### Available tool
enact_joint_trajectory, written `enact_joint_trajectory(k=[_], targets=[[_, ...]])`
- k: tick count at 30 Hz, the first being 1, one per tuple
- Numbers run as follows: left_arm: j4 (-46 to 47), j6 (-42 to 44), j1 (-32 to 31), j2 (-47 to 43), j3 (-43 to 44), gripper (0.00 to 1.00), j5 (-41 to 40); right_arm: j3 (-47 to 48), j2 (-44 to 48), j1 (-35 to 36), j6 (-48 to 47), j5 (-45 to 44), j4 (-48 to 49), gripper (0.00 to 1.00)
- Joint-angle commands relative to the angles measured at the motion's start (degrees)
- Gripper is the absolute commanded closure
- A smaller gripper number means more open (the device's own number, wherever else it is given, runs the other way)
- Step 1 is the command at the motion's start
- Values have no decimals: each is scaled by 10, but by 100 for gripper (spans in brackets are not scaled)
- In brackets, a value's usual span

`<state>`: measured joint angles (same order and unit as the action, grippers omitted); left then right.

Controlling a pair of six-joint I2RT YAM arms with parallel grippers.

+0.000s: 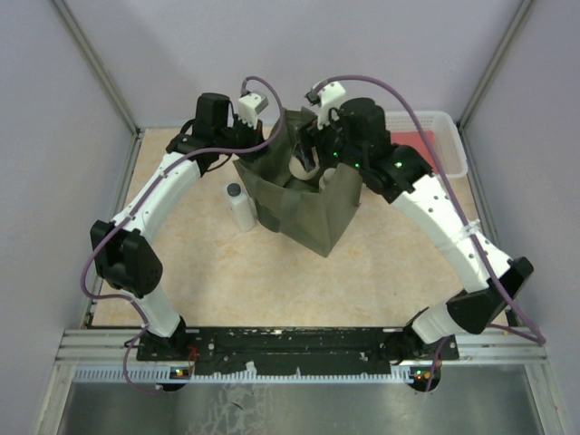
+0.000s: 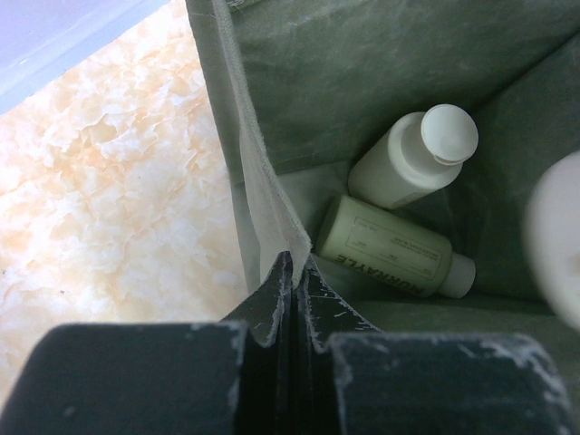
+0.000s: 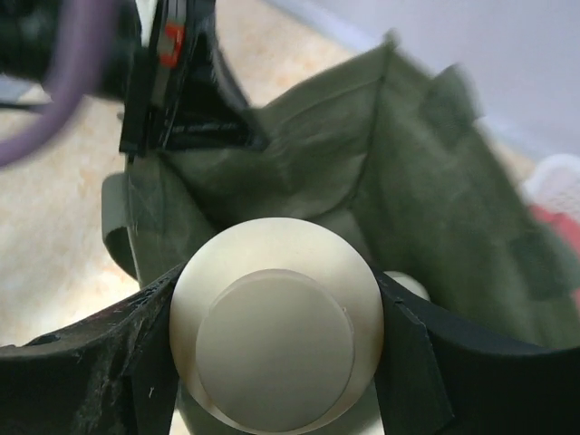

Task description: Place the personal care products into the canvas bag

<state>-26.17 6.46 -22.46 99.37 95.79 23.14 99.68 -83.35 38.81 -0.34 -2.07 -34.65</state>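
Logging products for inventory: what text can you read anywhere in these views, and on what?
"MURRAYLE", roughly, in capitals: on the pale yellowish bottle lying in the canvas bag.
Smaller print beside it: too small to read.
Wide-capped bottle in the bag, held bottle in the right gripper's jaws, white bottle on the table: no text seen.

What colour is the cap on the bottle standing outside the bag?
Grey, on a white bottle; clearest in the top external view.

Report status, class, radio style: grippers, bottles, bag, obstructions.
Left gripper shut on bag rim. Right gripper shut on cream-capped bottle over bag mouth. Two bottles inside; grey-capped bottle on table. Nothing blocking.
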Motion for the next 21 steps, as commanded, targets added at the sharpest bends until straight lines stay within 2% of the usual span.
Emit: enact_joint_trajectory(k=[1, 7, 13, 21], targets=[[-27, 1, 0, -2, 27, 100, 26, -62, 3, 2, 20, 91, 200, 98], [-49, 7, 1, 0, 47, 100, 23, -155, -12, 2, 64, 139, 324, 99], [-48, 5, 0, -1, 47, 100, 28, -220, -27, 2, 85, 150, 426, 99], [-52, 3, 1, -2, 49, 100, 28, -224, -76, 2, 70, 132, 476, 99]])
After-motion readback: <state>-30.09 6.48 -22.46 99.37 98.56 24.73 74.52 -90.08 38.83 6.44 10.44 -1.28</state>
